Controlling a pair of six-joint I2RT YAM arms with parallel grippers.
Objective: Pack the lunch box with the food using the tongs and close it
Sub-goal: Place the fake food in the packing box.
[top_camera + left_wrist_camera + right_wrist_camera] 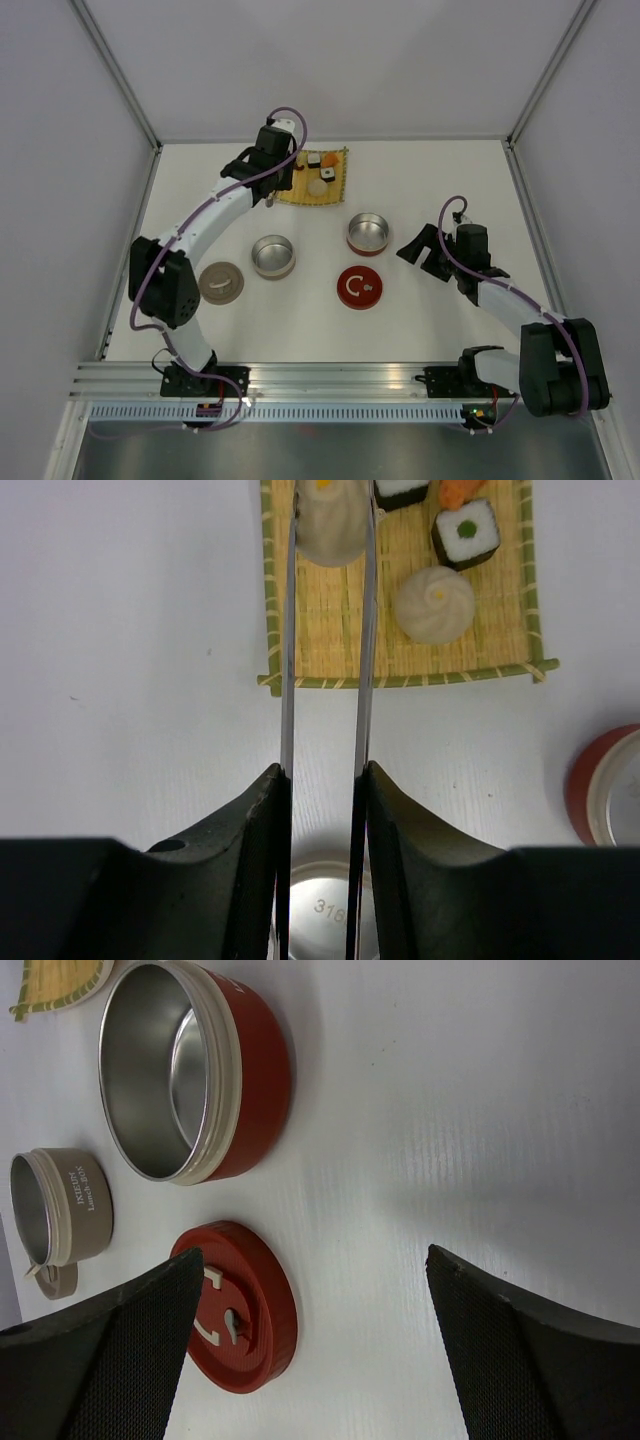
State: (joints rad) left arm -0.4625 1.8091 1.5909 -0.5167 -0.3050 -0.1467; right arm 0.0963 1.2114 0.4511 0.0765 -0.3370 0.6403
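In the left wrist view my left gripper (pixel 322 770) is shut on the silver tongs (pixel 287 680), one finger pressing each arm. The tongs' tips hold a round white bun (pixel 332 525) above the bamboo mat (pixel 340 630). More food rests on the mat: a second bun (pixel 434 603), a black-wrapped roll (pixel 466 532) and an orange piece (pixel 462 490). The red lunch box (pixel 367 233) stands open and empty, with its red lid (pixel 359 287) lying beside it. My right gripper (pixel 425 250) hovers open to the right of the red lid (pixel 235 1305).
A beige-sided steel tin (pixel 273 256) stands open left of the red one, its beige lid (pixel 221 282) further left. The mat (pixel 313 178) lies at the back centre. White walls enclose the table on three sides.
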